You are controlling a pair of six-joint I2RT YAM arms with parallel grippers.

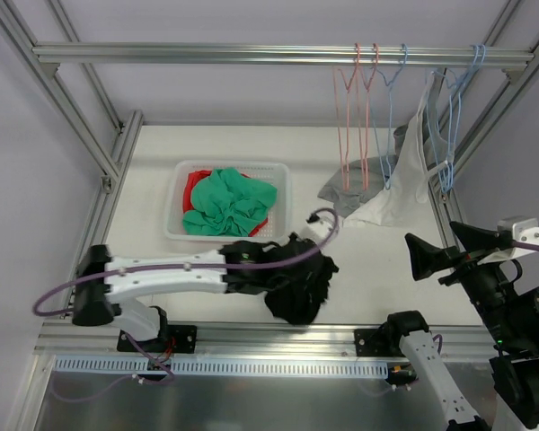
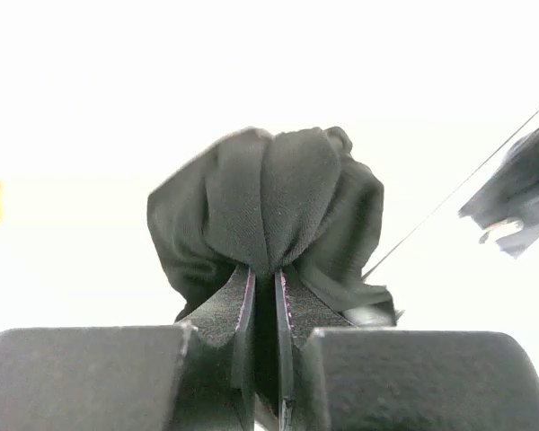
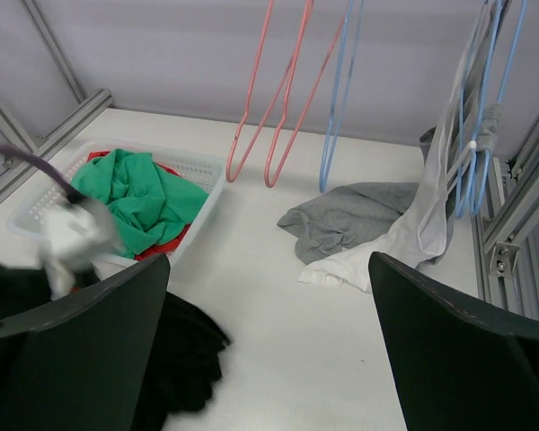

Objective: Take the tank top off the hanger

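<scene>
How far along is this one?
Done: a black garment is off the hangers, bunched near the table's front edge. In hand: left gripper shut on it; right gripper open, empty. Left: a white garment still hangs from blue hangers.

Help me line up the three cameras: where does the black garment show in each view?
Top external: black garment, lower centre, near the front edge.
Left wrist: centre, pinched in the left gripper.
Right wrist: bottom left.
Shared landmark: the white basket, upper left of centre in top external, left in right wrist; not in left wrist.
</scene>
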